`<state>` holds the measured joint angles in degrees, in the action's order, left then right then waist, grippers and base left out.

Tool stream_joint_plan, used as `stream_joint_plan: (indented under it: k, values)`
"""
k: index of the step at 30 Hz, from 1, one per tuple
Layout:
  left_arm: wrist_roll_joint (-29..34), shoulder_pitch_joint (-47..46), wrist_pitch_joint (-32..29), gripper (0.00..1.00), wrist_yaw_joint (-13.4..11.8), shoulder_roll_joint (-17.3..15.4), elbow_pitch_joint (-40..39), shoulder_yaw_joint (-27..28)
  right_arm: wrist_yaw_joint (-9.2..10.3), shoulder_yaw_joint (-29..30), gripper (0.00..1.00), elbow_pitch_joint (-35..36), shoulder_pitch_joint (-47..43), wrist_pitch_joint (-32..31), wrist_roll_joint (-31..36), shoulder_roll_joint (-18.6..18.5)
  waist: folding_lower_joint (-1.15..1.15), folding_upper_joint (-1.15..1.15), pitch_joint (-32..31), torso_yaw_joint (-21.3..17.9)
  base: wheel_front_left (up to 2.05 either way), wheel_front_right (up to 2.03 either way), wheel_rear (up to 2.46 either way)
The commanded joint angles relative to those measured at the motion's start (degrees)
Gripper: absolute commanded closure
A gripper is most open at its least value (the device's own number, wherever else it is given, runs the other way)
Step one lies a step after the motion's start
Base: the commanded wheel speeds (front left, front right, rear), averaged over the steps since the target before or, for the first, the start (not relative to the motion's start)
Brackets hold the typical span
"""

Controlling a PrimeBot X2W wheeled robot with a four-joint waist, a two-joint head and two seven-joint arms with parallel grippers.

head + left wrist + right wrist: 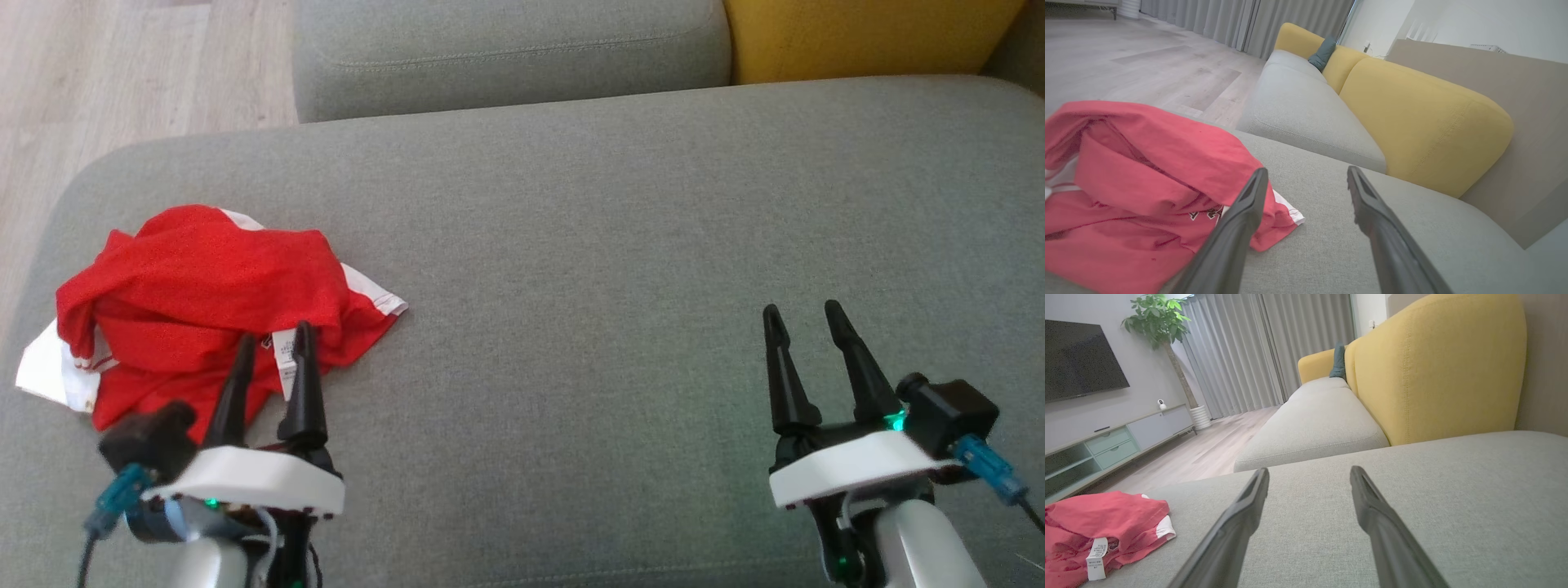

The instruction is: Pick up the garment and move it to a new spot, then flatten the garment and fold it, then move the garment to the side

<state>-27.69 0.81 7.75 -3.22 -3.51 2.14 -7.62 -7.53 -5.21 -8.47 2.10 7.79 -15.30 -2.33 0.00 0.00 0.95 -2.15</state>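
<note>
The garment point(204, 302) is a crumpled red top with white trim and a white label, lying in a heap at the left of the grey sofa cushion point(612, 245). In the left wrist view the garment point(1135, 183) sits just left of my fingers; in the right wrist view the garment point(1098, 531) lies far to the left. My left gripper point(273, 339) stands open at the heap's near edge, its fingertips over the cloth, nothing between them. My right gripper point(804, 314) hovers open over bare cushion at the right, well away from the garment.
A second grey seat cushion point(506, 49) and a yellow backrest point(865, 37) lie beyond the far edge. Wooden floor point(98, 73) shows past the cushion's left edge. A TV cabinet point(1110, 445) and a potted plant point(1159, 322) stand across the room.
</note>
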Motion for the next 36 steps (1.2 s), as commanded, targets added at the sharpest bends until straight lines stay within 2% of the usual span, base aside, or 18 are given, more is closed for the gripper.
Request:
stream_joint_plan:
  k: [1, 13, 18, 23, 28, 36]
  values:
    - [3.0, -3.1, 1.1, 0.0, -1.1, -1.4, -2.7, 0.0, 0.03, -1.3, 0.0, 2.6, 2.8, 1.0, 2.9, -0.4, 0.0, 0.0, -0.1, 0.0, 0.0, 0.0, 0.0]
    - [11.7, -3.7, 3.1, 0.0, -6.3, -4.7, -4.2, -5.7, 0.03, -2.5, 0.0, 3.8, 2.3, 3.0, 12.2, -0.4, 0.0, 0.0, -0.3, -0.3, 0.0, 0.0, 0.0]
    - [12.0, -3.4, 3.9, 0.0, -7.7, -4.1, -5.3, -5.7, 0.04, -2.6, 0.0, 4.3, 2.2, 3.8, 14.6, -0.5, 0.0, 0.0, -0.4, -0.3, 0.0, 0.0, 0.0]
    - [11.3, -2.3, 4.7, 0.0, -6.6, -2.3, -6.1, -2.9, 0.04, -2.2, 0.0, 4.5, 1.6, 4.7, 13.3, -0.5, 0.0, 0.0, -0.7, -0.1, 0.0, 0.0, 0.0]
    - [12.4, -1.1, 5.6, 0.0, -4.0, -0.7, -6.3, -1.0, 0.04, -2.3, 0.0, 2.6, 1.0, 5.5, 10.0, -0.5, 0.0, 0.0, -1.0, 0.0, 0.0, 0.0, 0.0]
    - [14.2, 0.3, 6.8, 0.0, -0.2, 0.5, -4.0, 0.4, 0.04, -3.1, 0.0, 0.3, 1.1, 6.7, 9.2, -0.5, 0.0, 0.0, -1.4, 0.1, 0.0, 0.0, 0.0]
